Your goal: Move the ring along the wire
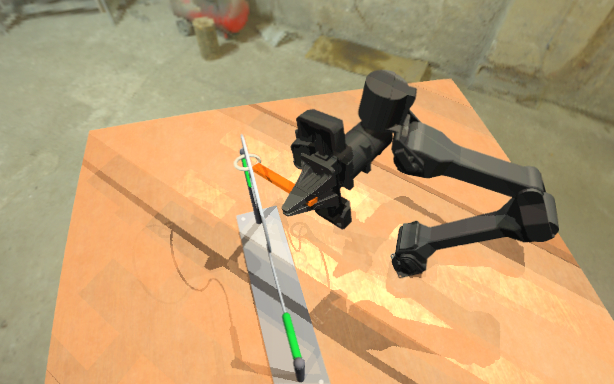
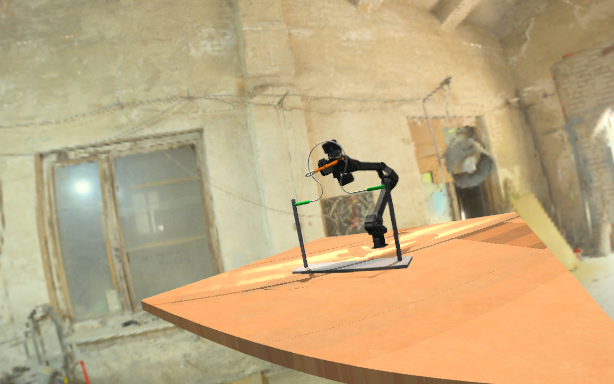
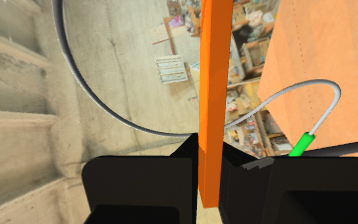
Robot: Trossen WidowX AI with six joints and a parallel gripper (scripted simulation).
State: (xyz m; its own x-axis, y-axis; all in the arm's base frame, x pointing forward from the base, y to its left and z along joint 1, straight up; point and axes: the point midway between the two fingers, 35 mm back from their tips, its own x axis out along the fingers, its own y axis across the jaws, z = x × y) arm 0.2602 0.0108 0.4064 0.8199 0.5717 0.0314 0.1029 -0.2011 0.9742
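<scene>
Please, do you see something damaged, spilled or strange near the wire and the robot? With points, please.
Nothing stands out as odd. In the exterior view both posts (image 2: 299,235) (image 2: 393,222) stand upright on the grey base plate (image 1: 295,330) (image 2: 350,265), and the gripper (image 1: 300,207) holds the orange handle (image 1: 272,177) (image 2: 327,166) (image 3: 212,100). I see no spill or breakage.

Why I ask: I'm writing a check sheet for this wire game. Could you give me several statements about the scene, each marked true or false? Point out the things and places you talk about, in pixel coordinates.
1. The claw (image 1: 290,209) (image 2: 328,166) (image 3: 199,138) is shut on the orange handle (image 1: 272,176) (image 2: 320,169) (image 3: 215,75). True.
2. The wire (image 1: 276,280) (image 2: 308,160) (image 3: 100,102) runs straight from post to post. False: it curves and rises into a large loop.
3. The ring (image 1: 235,163) (image 2: 306,175) lies on the base plate (image 1: 290,280) (image 2: 350,265). False: it is up at the wire, well above the plate.
4. The wire has a green part beside each post. True.
5. The ring is at a green part. False: it is at the thin grey part.
</scene>
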